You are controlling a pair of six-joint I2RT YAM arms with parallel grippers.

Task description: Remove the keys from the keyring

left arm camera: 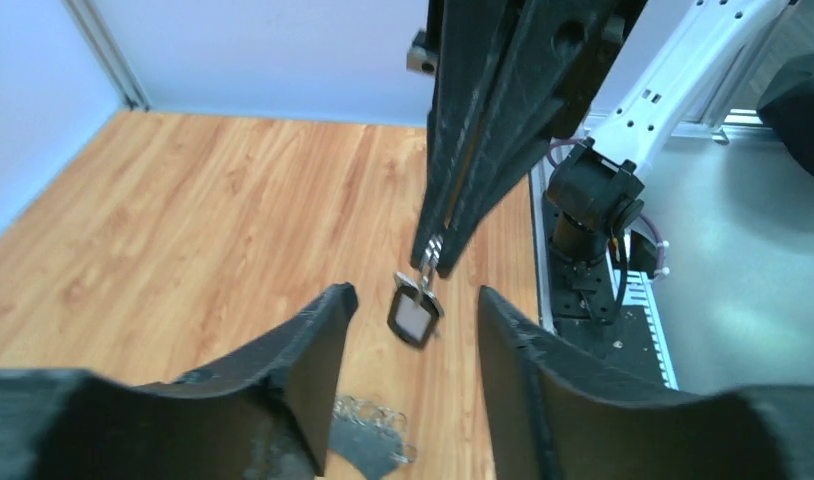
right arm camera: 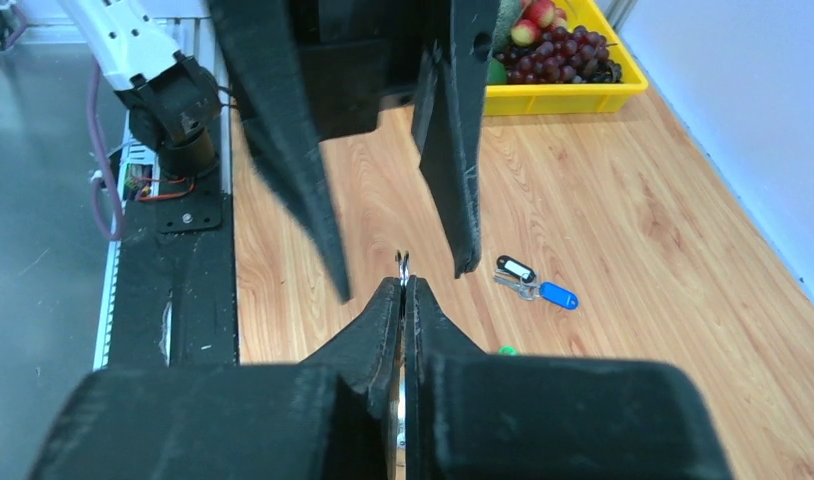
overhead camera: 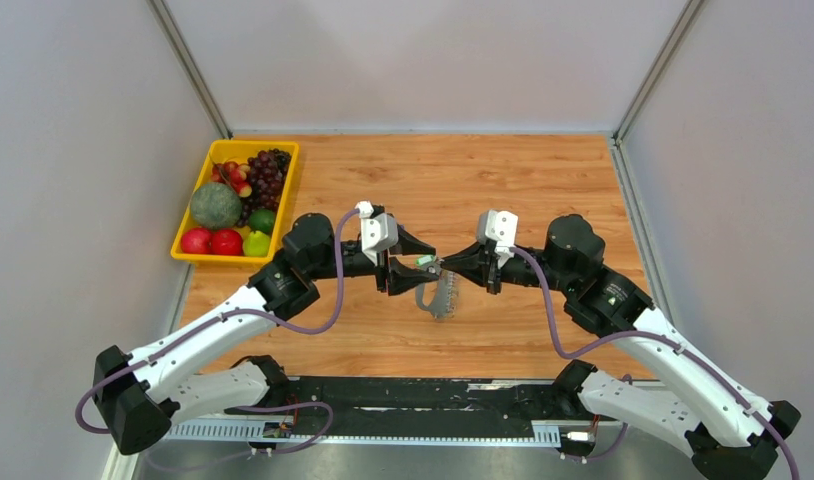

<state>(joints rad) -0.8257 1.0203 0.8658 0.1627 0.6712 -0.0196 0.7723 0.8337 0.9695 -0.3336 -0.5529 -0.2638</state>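
My right gripper [right arm camera: 404,282] is shut, with a bit of silvery metal pinched at its tip. In the left wrist view a black-and-white key [left arm camera: 415,315] hangs from that tip above the table. My left gripper [left arm camera: 415,292] is open, one finger on each side of the hanging key and apart from it. The silvery chain of the keyring [left arm camera: 375,415] lies blurred on the wood below; from above the keyring [overhead camera: 441,296] shows just under the two gripper tips. On the table lie a blue key [right arm camera: 558,295], another black-and-white key [right arm camera: 516,268] and a small green tag [right arm camera: 505,351].
A yellow bin [overhead camera: 235,147] of fruit stands at the back left of the wooden table. The black base rail [overhead camera: 403,395] runs along the near edge. Grey walls close in the left, right and back sides.
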